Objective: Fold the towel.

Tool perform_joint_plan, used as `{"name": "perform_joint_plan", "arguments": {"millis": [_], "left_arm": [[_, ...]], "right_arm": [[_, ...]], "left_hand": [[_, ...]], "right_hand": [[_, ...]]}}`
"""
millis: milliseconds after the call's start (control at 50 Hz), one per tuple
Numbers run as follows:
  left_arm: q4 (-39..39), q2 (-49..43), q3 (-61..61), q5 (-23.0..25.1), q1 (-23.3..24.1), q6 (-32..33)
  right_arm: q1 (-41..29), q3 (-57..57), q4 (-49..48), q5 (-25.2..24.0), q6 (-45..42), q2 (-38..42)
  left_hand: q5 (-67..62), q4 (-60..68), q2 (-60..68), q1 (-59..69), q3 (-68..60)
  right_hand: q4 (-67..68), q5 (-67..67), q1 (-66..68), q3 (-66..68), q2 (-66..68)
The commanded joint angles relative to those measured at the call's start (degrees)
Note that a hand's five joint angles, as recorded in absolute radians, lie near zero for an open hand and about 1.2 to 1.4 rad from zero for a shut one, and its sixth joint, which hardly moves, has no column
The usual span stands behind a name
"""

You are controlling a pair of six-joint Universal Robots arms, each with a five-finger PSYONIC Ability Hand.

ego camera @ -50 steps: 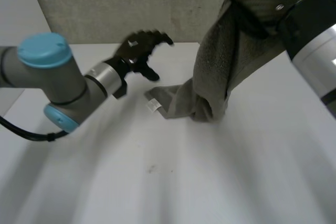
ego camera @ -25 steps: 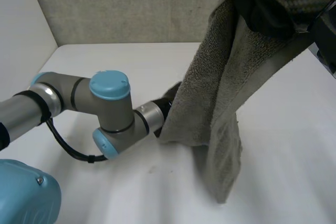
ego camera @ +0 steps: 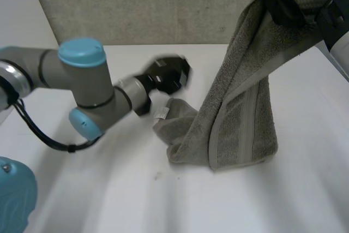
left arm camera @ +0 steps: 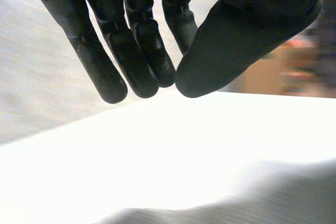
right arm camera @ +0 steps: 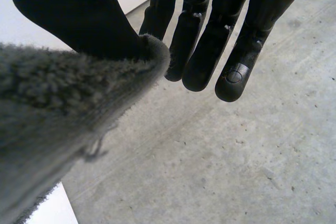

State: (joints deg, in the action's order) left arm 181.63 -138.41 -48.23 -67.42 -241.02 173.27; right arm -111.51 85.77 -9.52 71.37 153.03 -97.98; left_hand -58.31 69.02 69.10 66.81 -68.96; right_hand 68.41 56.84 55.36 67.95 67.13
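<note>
1. While I am holding one end of the towel high over the white table, a small white label is showing on the corner that is lying flat. Any writing on it is too small to read.
2. The towel is showing as grey-green terry with a nubbly pile, and flat woven bands are running across it near the lower hem. It is hanging in a long fold from my right hand, and its lower end is resting bunched on the table. The labelled corner is trailing out toward my left hand.
3. My right hand is pinching the towel's upper edge. In the right wrist view the thumb is pressing the fuzzy edge against the side of fingers that are otherwise straight.
4. My left hand is hovering over the table near the labelled corner and is holding nothing. Its fingers are hanging nearly straight and close together, and the thumb tip is sitting just beside them across a narrow gap.
5. The hanging fold is hiding whatever part of the towel is lying behind it, and the head view is cutting off most of my right arm. Beyond the table in the left wrist view, an orange-brown shape is too blurred to identify.
</note>
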Motion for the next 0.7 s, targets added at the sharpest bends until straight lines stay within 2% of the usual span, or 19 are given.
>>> {"name": "perform_joint_plan", "arguments": {"millis": [20,120,160,180,200,220,240,260,280,320,340,380,400,420,440,480,540,660,700], "left_arm": [[7.1,7.5,-2.8,-21.2,-2.8,0.7],[8.3,14.6,-11.0,-17.0,-3.7,0.9],[8.4,16.7,-15.6,-12.1,-3.7,0.8],[8.4,16.7,-15.6,-12.0,-3.7,0.8],[8.4,17.0,-17.3,-9.5,-3.7,0.8],[8.3,16.9,-18.3,-6.9,-3.7,0.8],[8.3,16.9,-18.3,-6.8,-3.7,0.8],[7.7,16.3,-18.4,-3.6,-3.6,0.8],[7.7,16.3,-18.4,-3.6,-3.6,0.8],[6.8,14.6,-18.0,4.5,-3.6,0.6],[6.8,14.6,-18.0,4.6,-3.6,0.6],[5.3,11.8,-16.6,13.0,-3.6,0.2],[5.3,11.8,-16.5,13.0,-3.6,0.2],[4.1,10.3,-15.3,16.4,-3.6,0.0],[4.1,10.3,-15.3,16.4,-3.6,0.0],[1.1,7.2,-13.4,21.5,-3.5,0.0],[-1.8,4.0,-11.3,24.5,-3.1,0.0],[-5.1,-0.1,-8.9,27.0,-2.1,0.1],[-6.8,-2.1,-7.8,29.5,-0.6,0.1]], "right_arm": [[0.1,-1.8,-0.3,0.6,0.1,2.8],[-0.3,-2.0,-0.2,0.8,0.2,3.1],[-0.8,-2.4,-0.1,0.8,0.3,3.0],[-0.8,-2.4,-0.1,0.8,0.3,3.0],[-0.9,-2.6,-0.1,0.8,0.4,2.8],[-1.1,-3.1,0.2,0.7,0.6,2.6],[-1.1,-3.1,0.2,0.7,0.6,2.6],[-1.1,-3.5,0.4,0.6,0.9,2.3],[-1.1,-3.5,0.4,0.6,0.9,2.3],[-1.3,-3.8,0.7,0.4,1.0,1.5],[-1.3,-3.8,0.7,0.4,1.0,1.5],[-1.4,-3.9,1.3,0.3,1.0,0.6],[-1.4,-3.9,1.3,0.3,1.0,0.6],[-1.4,-3.9,1.8,0.2,1.0,0.3],[-1.4,-3.9,2.2,0.2,1.0,0.3],[-1.4,-3.9,2.6,0.1,1.0,0.5],[-1.1,-3.9,3.4,0.0,1.0,0.6],[-0.5,-3.7,3.5,-0.1,1.0,0.7],[-0.5,-3.7,3.5,-0.2,1.0,0.7]], "left_hand": [[-11.7,11.0,10.9,13.2,-11.0],[-11.7,11.0,10.9,13.2,-11.0],[-11.7,11.0,10.9,13.2,-11.0],[-11.7,11.0,10.9,13.2,-11.0],[0.3,-1.0,-1.1,1.2,0.9],[31.7,-32.4,-32.5,-30.2,32.4],[32.0,-32.7,-32.8,-30.5,32.7],[51.5,-52.2,-52.3,-50.0,52.2],[51.7,-52.4,-52.5,-50.2,52.4],[53.6,-54.3,-54.3,-52.1,54.2],[53.6,-54.3,-54.3,-52.1,54.2],[52.4,-53.1,-53.2,-50.9,53.0],[52.4,-53.1,-53.2,-50.9,53.0],[52.4,-53.1,-53.2,-50.9,53.0],[52.4,-53.1,-53.2,-50.9,53.0],[52.4,-53.1,-53.2,-50.9,53.0],[51.9,-52.6,-52.7,-50.4,52.5],[50.0,-50.7,-50.8,-48.5,50.7],[49.2,-49.9,-50.0,-47.7,49.8]], "right_hand": [[11.6,13.2,24.6,12.0,12.9],[11.6,13.2,24.6,12.0,12.9],[11.6,13.2,24.6,12.0,12.9],[11.6,13.2,24.6,12.0,12.9],[11.6,13.2,24.6,12.0,12.9],[11.6,13.2,24.6,12.0,12.9],[11.6,13.2,24.6,12.0,12.9],[11.6,13.2,24.6,12.0,12.9],[11.6,13.2,24.6,12.0,12.9],[11.6,13.2,24.6,12.0,12.9],[11.6,13.2,24.6,12.0,12.9],[11.6,13.2,24.6,12.0,12.9],[11.6,13.2,24.6,12.0,12.9],[11.6,13.2,24.6,12.0,12.9],[11.6,13.2,24.6,12.0,12.9],[11.6,13.2,24.6,12.0,12.9],[11.6,13.2,24.6,12.0,12.9],[11.6,13.2,24.6,12.0,12.9],[11.6,13.2,24.6,12.0,12.9]]}}
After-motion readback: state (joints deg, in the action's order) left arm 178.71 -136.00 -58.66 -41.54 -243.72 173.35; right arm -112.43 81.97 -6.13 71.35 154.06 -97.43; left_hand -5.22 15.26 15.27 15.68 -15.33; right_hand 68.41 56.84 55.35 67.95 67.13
